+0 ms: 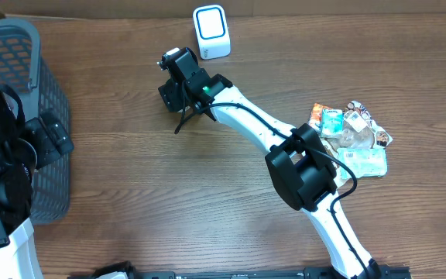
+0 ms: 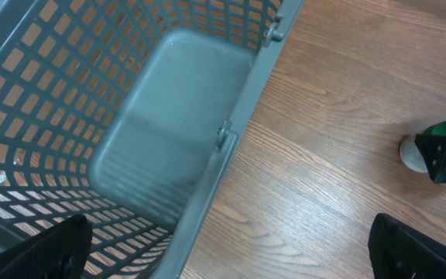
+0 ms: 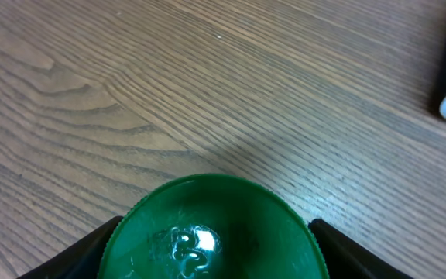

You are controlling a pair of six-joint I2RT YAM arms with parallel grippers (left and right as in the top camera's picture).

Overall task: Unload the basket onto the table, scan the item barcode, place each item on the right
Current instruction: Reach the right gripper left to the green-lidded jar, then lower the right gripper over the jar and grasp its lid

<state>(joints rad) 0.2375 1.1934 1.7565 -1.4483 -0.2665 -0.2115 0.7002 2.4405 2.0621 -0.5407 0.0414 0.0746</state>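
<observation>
**Almost at the scanner: green item sits between the right fingers**

By my reading you are at the pick-and-present step. The green item [image 3: 207, 225] sits between the 2 fingers of your right gripper [image 3: 207, 252]. Its round green top fills the bottom of the right wrist view, with bare table [image 1: 169, 194] beyond it. Each finger stands close against 1 side of that top. You cannot tell from these views whether they press it or only flank it, nor whether it rests on the wood or hangs just above it. No barcode shows anywhere.

Next you likely need to confirm a firm squeeze, then turn the wrist so the label side faces the scanner [image 1: 210, 31]. The scanner stands just beyond the gripper, toward the far edge of the table. Since the code is out of sight, expect to rotate the item until the code meets the scanner's window.

Your right arm reaches diagonally from the near right side to the far middle of the table. Its elbow bends beside the pile of packets [image 1: 351, 136], and its wrist tips down over the item.

Your left arm sits at the left. The left gripper [image 2: 235, 248] hangs above the rim of the basket [image 2: 231, 139], fingers wide apart with nothing between them. The green item shows at the far right of the left wrist view.
</observation>
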